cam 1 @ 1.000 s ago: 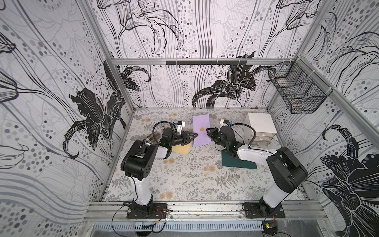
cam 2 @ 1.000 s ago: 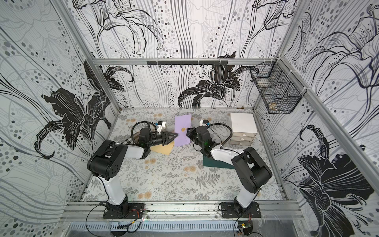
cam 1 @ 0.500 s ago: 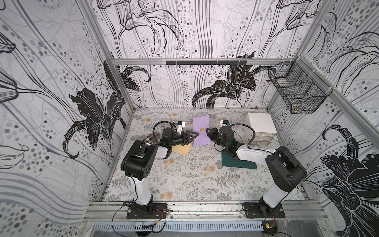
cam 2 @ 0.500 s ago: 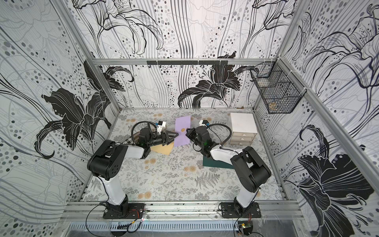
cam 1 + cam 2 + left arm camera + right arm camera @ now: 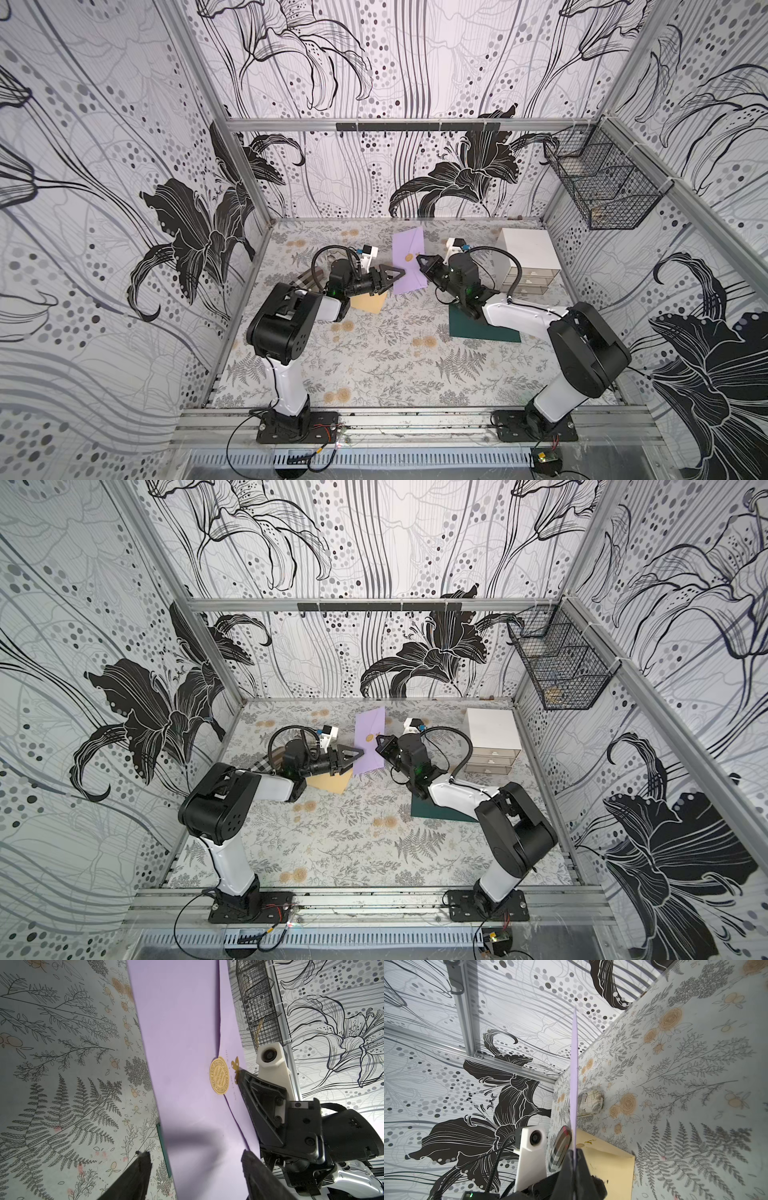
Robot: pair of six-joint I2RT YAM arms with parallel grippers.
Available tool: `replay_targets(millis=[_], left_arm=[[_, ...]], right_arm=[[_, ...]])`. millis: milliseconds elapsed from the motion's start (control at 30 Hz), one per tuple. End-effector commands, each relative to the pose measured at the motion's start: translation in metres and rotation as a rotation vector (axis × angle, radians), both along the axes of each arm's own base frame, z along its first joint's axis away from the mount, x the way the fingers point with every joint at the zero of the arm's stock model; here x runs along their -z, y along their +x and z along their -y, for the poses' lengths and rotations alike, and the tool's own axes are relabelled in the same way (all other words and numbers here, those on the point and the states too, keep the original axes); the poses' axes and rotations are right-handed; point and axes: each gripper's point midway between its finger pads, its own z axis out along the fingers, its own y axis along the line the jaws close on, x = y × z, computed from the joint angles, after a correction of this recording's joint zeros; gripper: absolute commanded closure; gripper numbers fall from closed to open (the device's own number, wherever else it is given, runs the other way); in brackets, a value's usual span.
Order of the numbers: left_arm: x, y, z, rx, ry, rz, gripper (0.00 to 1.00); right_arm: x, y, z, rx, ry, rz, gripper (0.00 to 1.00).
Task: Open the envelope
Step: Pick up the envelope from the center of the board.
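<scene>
Pinching side: right end effector (image 5: 574, 1154), pressed together on one long edge of the envelope (image 5: 409, 251); paper seen edge-on between the jaws in the right wrist view.
Free side: left end effector (image 5: 196, 1157), fingers spread, nothing between them, aimed at the envelope's face from the opposite edge.
Envelope: lilac, at the back middle of the desk (image 5: 374, 353), between the two end effectors; pinched edge raised off the desk, contact of the other edge unclear.
Seal: round gold sticker (image 5: 219, 1075) over the point of the flap (image 5: 230, 1032), unbroken; flap closed.
Neighbours: tan envelope (image 5: 368, 303) under the left wrist, green envelope (image 5: 469, 330) under the right arm.
Risk, slip: narrow bite on thin paper; likely loss of hold under any sideways pull.
Risk, wrong layer: closing across flap and body together, with no opening gained.
Risk, tear: firm sticker and weak paper; probable rip beside the seal on a hard tug.
Risk, collision: fingertips close together over one small sheet.
</scene>
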Motion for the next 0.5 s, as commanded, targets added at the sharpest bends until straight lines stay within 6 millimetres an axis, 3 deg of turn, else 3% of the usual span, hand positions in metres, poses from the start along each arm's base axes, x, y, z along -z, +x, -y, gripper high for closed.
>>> replay_targets(millis=[0, 67, 133, 367, 467], left_arm=[[-0.012, -0.001, 0.004, 0.023, -0.023, 0.060, 0.29], [-0.013, -0.001, 0.004, 0.022, -0.025, 0.063, 0.31], [-0.014, -0.002, 0.004, 0.024, -0.027, 0.067, 0.36], [-0.015, -0.002, 0.004, 0.027, -0.033, 0.066, 0.46], [-0.015, -0.002, 0.004, 0.029, -0.035, 0.066, 0.55]], right_arm=[[-0.010, 0.003, -0.009, -0.021, 0.012, 0.023, 1.00], [-0.010, 0.003, -0.011, -0.027, 0.028, 0.024, 1.00], [0.010, 0.005, -0.013, -0.026, 0.012, -0.010, 1.00], [0.019, 0.006, -0.013, -0.026, -0.011, -0.024, 1.00], [0.023, 0.006, -0.011, -0.017, -0.026, -0.031, 1.00]])
